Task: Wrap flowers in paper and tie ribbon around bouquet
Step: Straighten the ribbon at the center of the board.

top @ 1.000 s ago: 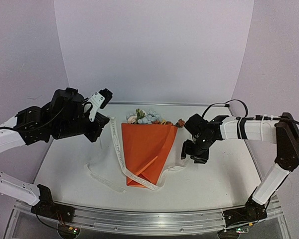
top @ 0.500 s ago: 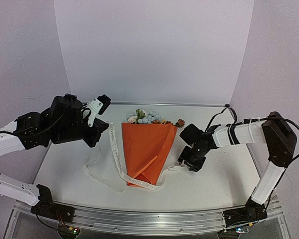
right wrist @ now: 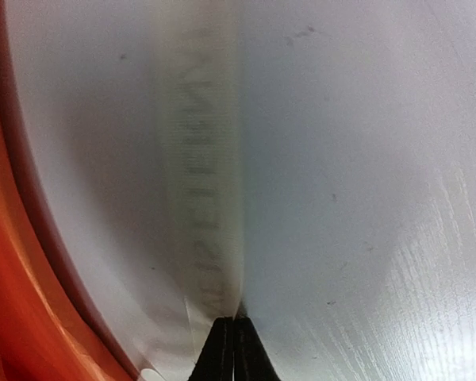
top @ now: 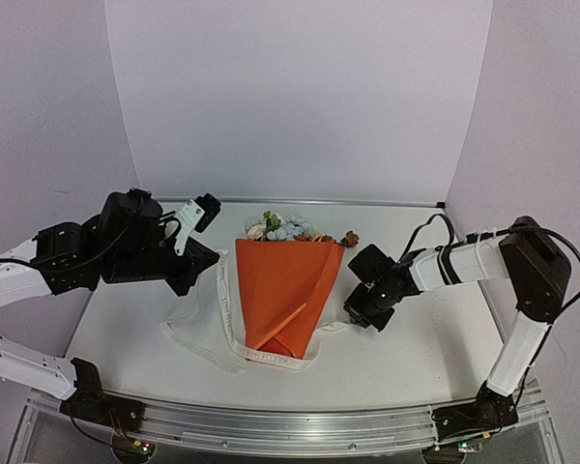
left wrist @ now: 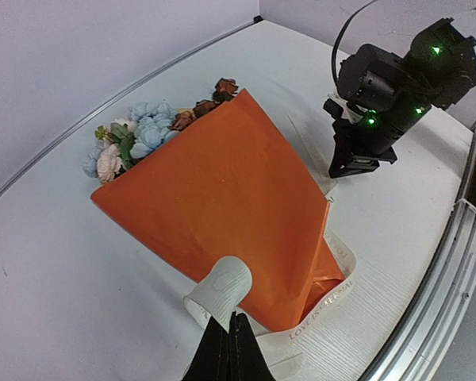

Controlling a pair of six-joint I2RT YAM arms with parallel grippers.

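Observation:
The bouquet lies in the middle of the table, an orange paper cone with pastel flowers at its far, wide end. The cream ribbon loops around the cone's narrow near tip. My left gripper is shut on a curled-up stretch of ribbon just left of the cone. My right gripper is low on the table at the cone's right side. It is shut on the edge of the lettered ribbon, with orange paper close on its left.
Slack ribbon lies in folds on the table left of the cone. The back wall stands behind the flowers, and a metal rail runs along the near edge. The right arm shows across the cone in the left wrist view.
My right gripper came down and left toward the cone and went from open to shut on the ribbon. The left gripper shifted slightly down and right with its ribbon.

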